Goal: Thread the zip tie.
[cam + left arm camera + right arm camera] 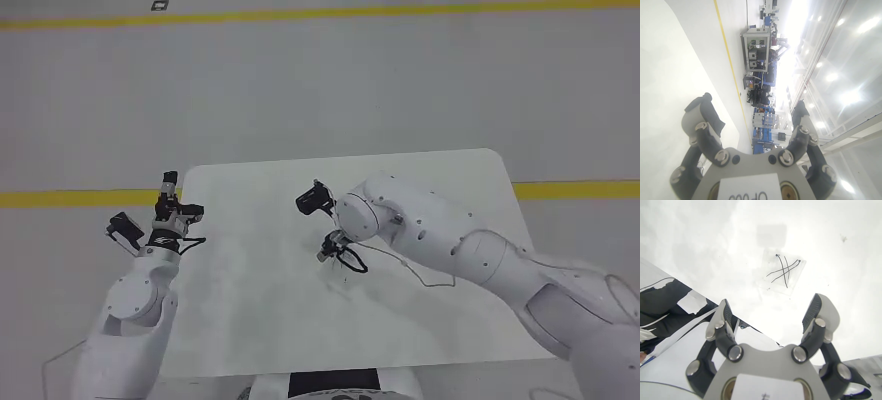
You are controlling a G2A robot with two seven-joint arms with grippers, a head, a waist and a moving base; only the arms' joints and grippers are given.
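Several thin black zip ties [784,269] lie crossed over each other on a clear square sheet [800,275] on the white table [260,310]. My right gripper [770,303] hovers above the table a short way from them, open, with nothing between its ribbed pads [811,309]. In the top view the right gripper [332,247] hangs over the middle of the table. My left gripper [176,205] sits at the table's left edge, far from the ties. It is open and empty [753,104], and it points out along the table's edge toward the room.
The table's rounded edge [702,62] runs beside the left gripper. A thin cable [420,275] loops off the right arm over the tabletop. Yellow floor lines [60,197] run behind and beside the table.
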